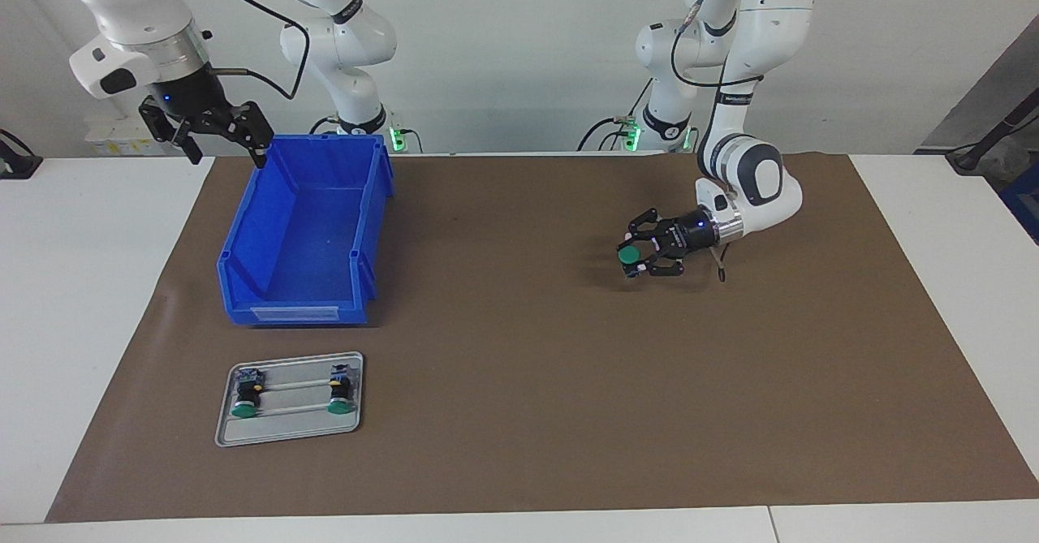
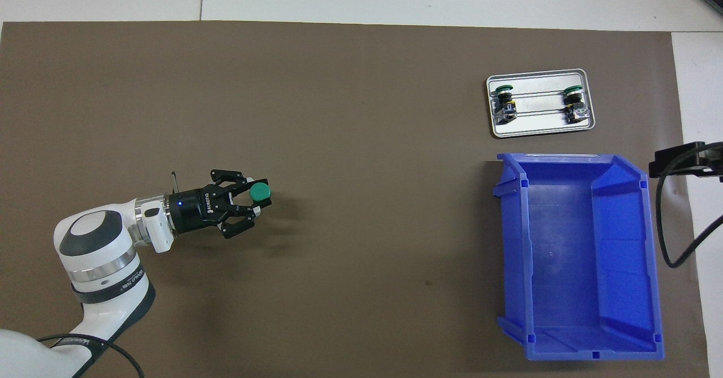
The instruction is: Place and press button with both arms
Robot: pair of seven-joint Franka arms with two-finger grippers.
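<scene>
Left gripper [image 1: 637,255] low over the brown mat [image 1: 528,413] toward the left arm's end, wrist turned level, fingers clamped on the button [image 1: 627,256] — green cap outward, body hidden between them. Right gripper [image 1: 217,131] raised beside the blue bin [image 1: 243,283], jaws spread, holding nothing — mostly cut off overhead. Two more buttons [image 1: 244,393] lying on the grey tray [image 1: 284,433].

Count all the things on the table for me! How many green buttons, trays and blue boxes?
Green buttons: 3, one in the left end effector, two on the tray
Metal tray: 1
Blue box: 1
Total: 5
</scene>
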